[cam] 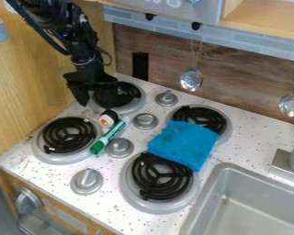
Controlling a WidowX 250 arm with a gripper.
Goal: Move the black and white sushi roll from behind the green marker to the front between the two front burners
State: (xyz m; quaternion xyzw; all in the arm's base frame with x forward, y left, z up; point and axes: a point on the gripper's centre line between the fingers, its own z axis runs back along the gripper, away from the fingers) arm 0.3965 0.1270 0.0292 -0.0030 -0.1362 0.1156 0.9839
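A black gripper (96, 102) can be seen at the back left corner of the white stove top (57, 176). It is held over the back left burner (132, 104), with its tips pointed down. It looks wide open, but it is hard to be sure of the far tip, since black is seen on black there. Nothing is seen to be held.

No grip has been made yet, by the look of it. For a grip on either of the small things close by, the gripper would need to be lined up and lowered between the burners, with the knobs kept clear.

The nearest one is a small white thing (106, 120) with a black end and a bit of red. It is set between the two left burners, toward the middle of the stove top. Right by it a green and white marker (110, 135) is laid down at a slant. Its green cap is pointed toward the front edge, near the front left burner (44, 154) and a silver knob (119, 147).

A soft blue cloth (183, 143) is spread, a bit crumpled, over parts of the back right burner (225, 133) and the front right burner (132, 195). A gray sink (251, 176) is set at the right.
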